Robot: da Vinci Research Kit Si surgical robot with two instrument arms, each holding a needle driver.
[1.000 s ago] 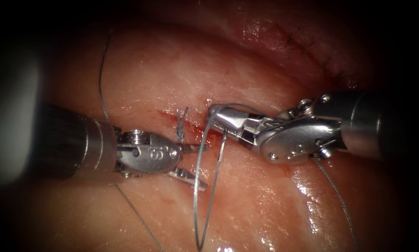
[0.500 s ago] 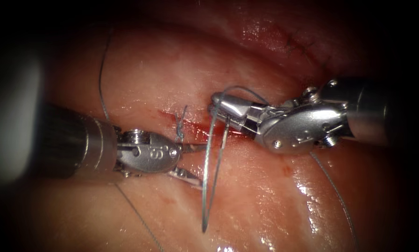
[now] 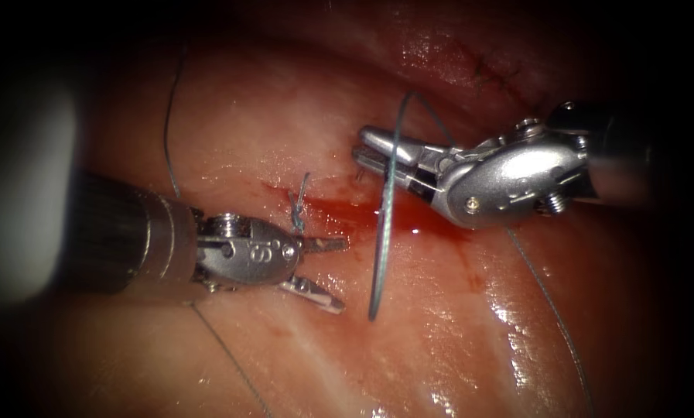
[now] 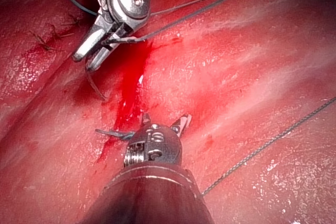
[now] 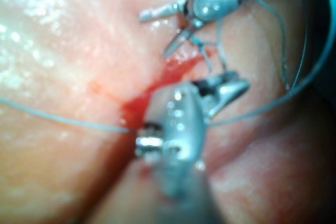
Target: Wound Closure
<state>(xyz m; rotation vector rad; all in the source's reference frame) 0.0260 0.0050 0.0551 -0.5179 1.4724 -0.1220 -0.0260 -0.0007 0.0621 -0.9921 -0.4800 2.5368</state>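
The tissue [image 3: 285,116] has a cut [image 3: 347,210] wet with red fluid. My right tool [image 3: 371,149] is shut on the curved needle [image 3: 381,248], about a third of the way from its thread end. The needle is free of the tissue, with its point just below the jaw tips; a loop of thread hangs low over the cut. My left tool [image 3: 340,275] stands open on the cut's left side and holds nothing. A tied stitch with cut ends [image 3: 299,205] sits just above it. In the left wrist view my left tool [image 4: 165,119] is open below the right tool [image 4: 86,56]. My right tool [image 5: 231,90] grips the needle [image 5: 310,77].
Thread [image 3: 548,302] trails from under the right tool toward the lower right. Another strand [image 3: 169,131] runs up the tissue's left side and passes behind the left tool. An older stitched line [image 3: 509,77] lies at the upper right. Glossy wet tissue [image 3: 509,317] lies lower right.
My right tool rose and shifted right with the needle, away from the cut's edge, lifting the thread loop's lower end up from low in the picture. The left tool stayed still, open.
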